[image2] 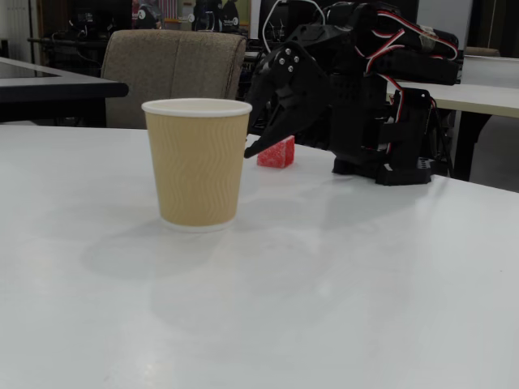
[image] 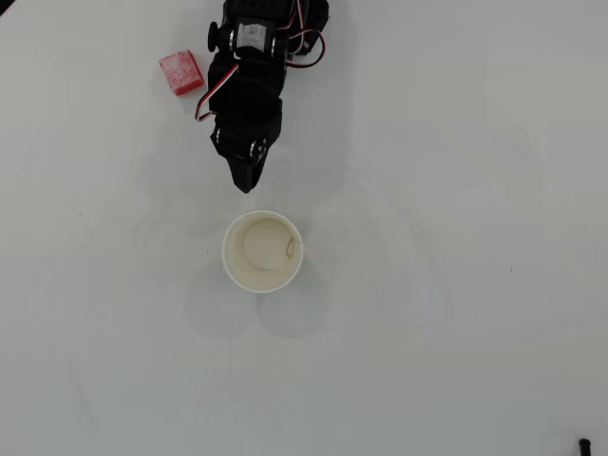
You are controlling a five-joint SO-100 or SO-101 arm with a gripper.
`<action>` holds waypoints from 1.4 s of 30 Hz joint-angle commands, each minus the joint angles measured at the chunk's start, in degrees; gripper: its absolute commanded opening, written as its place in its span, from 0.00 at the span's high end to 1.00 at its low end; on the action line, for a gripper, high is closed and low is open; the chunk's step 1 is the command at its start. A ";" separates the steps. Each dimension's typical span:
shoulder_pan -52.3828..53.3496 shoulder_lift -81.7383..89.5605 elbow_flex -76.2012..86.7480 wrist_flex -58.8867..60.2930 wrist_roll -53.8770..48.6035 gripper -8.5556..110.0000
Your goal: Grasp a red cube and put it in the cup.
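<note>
The red cube (image: pixel 180 72), frosted with white speckles, lies on the white table at the upper left of the overhead view, just left of the arm. In the fixed view the red cube (image2: pixel 276 152) shows behind the gripper's tip. The cup (image: pixel 237 271) stands upright and empty in the middle; the fixed view shows the cup (image2: pixel 197 162) with a tan ribbed wall and a white rim. My black gripper (image: pixel 245 183) hangs tilted down between cube and cup, a little above the table. Its jaws meet in a point with nothing in them. In the fixed view the gripper (image2: pixel 250 150) sits just right of the cup's rim.
The arm's base (image2: pixel 389 154) with red and white wires stands at the table's far side. A chair (image2: pixel 174 69) and other tables lie beyond the far edge. A small dark object (image: pixel 583 444) pokes in at the overhead view's lower right corner.
</note>
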 commanded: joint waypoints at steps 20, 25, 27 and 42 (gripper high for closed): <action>-20.39 0.79 4.31 -1.67 0.53 0.93; -22.68 0.79 4.31 -1.85 0.53 0.93; -22.68 0.79 4.31 -1.85 0.53 0.93; -23.38 0.79 4.31 -1.85 0.53 0.93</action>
